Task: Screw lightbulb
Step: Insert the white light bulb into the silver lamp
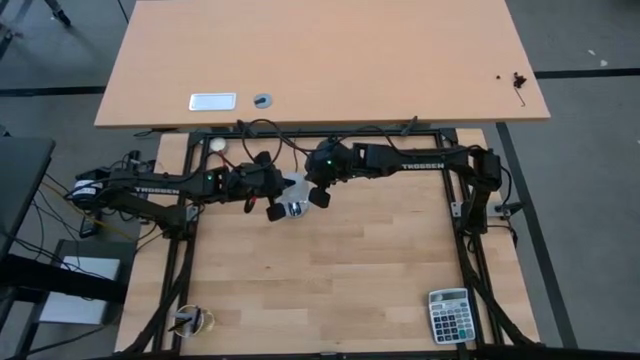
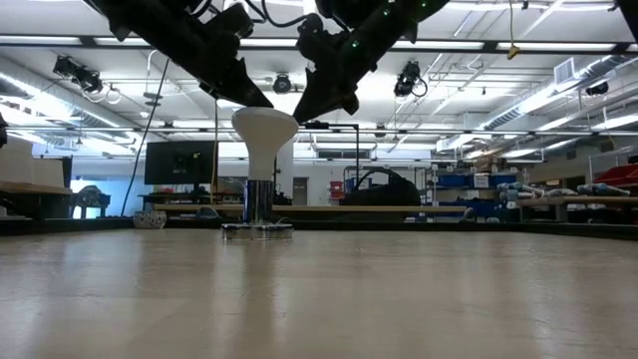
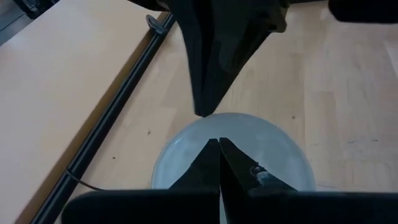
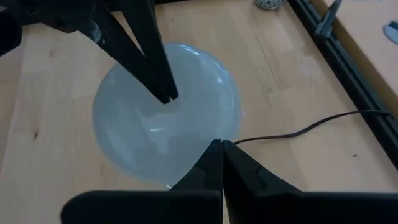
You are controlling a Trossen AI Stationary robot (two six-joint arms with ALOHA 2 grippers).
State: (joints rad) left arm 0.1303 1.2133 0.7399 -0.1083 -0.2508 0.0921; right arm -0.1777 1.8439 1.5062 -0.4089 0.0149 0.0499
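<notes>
- You have two arms, and both meet near the middle of the table (image 1: 330,290), toward its far edge.
- At the near left corner of the table sits one small jumble of parts (image 1: 190,320); what it is cannot be made out.
- At the far left corner lies one small round tub with a flat white top (image 1: 216,146).
- Your left gripper (image 1: 277,206) comes in from the left, its two fingers pressed together into a point with nothing between them, the tip just over the left rim of the bulb's face.
- The one lightbulb (image 2: 263,135) stands upright, wide white face up, narrow base down in the one flat round socket (image 2: 257,229).
- Your right gripper (image 1: 318,193) reaches in from the right, fingers likewise closed and empty, the tip at the bulb's right edge.
- One calculator (image 1: 449,316) lies at the near right corner, well apart from the arms.
</notes>
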